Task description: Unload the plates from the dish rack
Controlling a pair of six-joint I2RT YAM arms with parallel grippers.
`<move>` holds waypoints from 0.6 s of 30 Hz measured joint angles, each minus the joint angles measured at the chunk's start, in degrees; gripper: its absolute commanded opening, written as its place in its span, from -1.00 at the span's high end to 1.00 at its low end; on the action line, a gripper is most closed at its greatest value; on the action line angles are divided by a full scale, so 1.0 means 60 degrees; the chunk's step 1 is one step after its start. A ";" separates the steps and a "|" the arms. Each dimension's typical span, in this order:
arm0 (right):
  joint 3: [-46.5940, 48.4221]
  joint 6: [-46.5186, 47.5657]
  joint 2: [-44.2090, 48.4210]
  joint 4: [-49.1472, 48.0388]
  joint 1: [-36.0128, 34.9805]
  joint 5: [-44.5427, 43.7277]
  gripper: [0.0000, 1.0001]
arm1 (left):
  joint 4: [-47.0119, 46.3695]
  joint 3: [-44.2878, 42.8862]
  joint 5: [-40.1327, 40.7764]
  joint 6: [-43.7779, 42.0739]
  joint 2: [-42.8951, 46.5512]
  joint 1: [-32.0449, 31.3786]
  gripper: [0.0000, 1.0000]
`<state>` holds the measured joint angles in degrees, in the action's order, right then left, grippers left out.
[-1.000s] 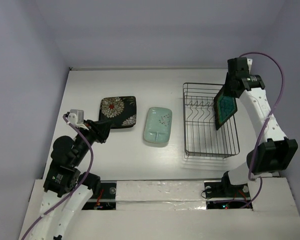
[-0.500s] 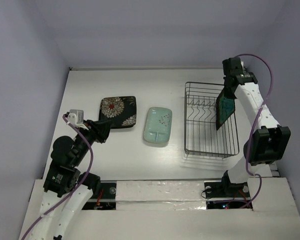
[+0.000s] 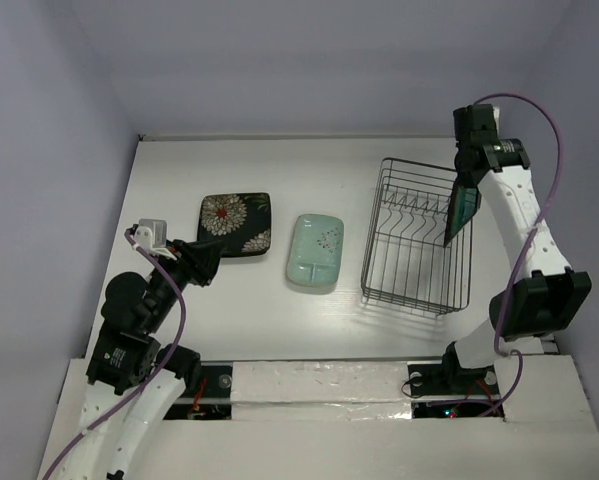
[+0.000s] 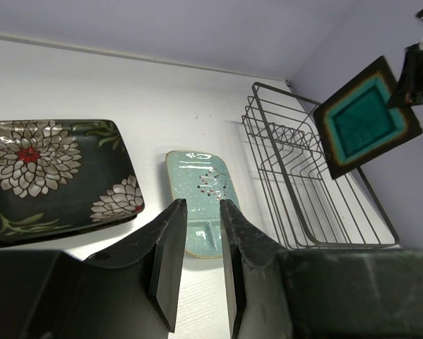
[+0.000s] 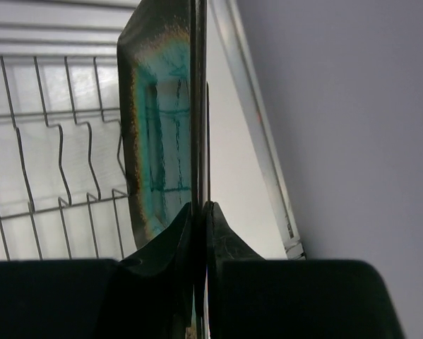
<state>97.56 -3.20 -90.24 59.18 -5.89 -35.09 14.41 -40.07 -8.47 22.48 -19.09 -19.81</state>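
The right jaws clamp the teal plate above the dish rack.

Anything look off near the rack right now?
Yes. The dish rack sits skewed to the table edge, beside the teal plate that the right gripper clamps on edge; the plate may be catching it.

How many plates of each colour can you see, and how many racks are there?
dark flower plate: 1
mint-green plate: 1
teal plate: 1
wire dish rack: 1
Total: 4 things, 3 of them plates
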 measured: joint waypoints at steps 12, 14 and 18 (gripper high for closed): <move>0.1166 -0.1122 0.2426 -0.0692 -0.1592 0.1122 1.00 | 0.0000 0.0000 0.0000 0.0022 0.0015 0.0131 0.52; 0.0568 -0.1617 0.2889 -0.1490 -0.2262 0.1727 1.00 | 0.0000 0.0000 0.0000 0.0022 0.0015 0.0160 0.52; -0.1118 -0.2976 0.2929 -0.4003 -0.3432 0.3024 1.00 | 0.0000 0.0000 0.0000 0.0025 0.0007 0.0219 0.50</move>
<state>90.85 -21.06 -72.66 35.16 -26.48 -16.95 14.41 -40.07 -8.47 22.63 -19.05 -18.50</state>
